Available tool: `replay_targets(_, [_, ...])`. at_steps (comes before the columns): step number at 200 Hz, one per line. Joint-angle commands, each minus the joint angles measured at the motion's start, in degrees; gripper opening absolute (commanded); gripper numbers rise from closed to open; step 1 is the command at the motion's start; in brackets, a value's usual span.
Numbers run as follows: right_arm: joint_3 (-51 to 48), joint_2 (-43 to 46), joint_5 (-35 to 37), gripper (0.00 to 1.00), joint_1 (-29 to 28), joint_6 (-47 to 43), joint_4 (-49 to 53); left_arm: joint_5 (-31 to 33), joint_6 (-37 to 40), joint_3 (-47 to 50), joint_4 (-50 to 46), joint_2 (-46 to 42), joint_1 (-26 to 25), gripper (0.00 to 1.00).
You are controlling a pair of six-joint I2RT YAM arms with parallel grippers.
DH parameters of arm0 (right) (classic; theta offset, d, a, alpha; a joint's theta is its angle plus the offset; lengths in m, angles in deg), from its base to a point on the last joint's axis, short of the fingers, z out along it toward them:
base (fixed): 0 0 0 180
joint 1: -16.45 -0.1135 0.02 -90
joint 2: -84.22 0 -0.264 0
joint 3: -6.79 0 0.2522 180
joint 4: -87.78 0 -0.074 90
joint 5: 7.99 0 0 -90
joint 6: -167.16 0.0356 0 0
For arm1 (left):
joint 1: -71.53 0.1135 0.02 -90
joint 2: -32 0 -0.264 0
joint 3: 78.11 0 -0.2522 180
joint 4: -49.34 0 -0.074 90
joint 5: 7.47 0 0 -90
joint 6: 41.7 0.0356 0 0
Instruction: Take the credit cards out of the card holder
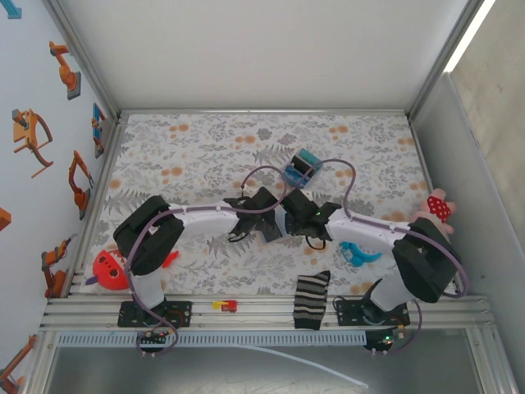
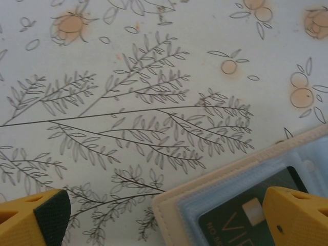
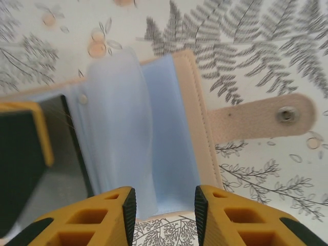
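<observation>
Your card holder [image 3: 190, 123] lies open, tan with blue sleeves [image 3: 115, 118]. The left gripper [image 2: 166, 218] gapes wide over its card [image 2: 230, 218]; the right gripper [image 3: 165, 205], half-closed, straddles a sleeve, grip unclear.

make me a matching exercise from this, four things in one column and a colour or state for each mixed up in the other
1 card holder sleeves
2 card
3 snap strap
4 left gripper

a wide open
b light blue
c dark green
d tan, unsnapped, lying flat

Pairs: 1-b, 2-c, 3-d, 4-a
</observation>
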Motion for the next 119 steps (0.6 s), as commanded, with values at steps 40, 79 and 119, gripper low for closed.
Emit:
replay_targets(40, [-5.0,11.4,6.7,0.38,1.9,3.8,-0.2,-0.3,2.8,-4.0,-2.3,3.7,-0.9,0.97])
replay_targets(79, [-5.6,12.8,5.4,0.38,2.4,3.5,1.0,1.7,0.7,-2.8,-2.0,1.3,-0.8,0.97])
replay_targets(119, [-4.6,10.8,1.0,0.29,2.7,2.7,0.7,4.5,-0.6,1.2,-2.8,-5.2,-0.7,0.97])
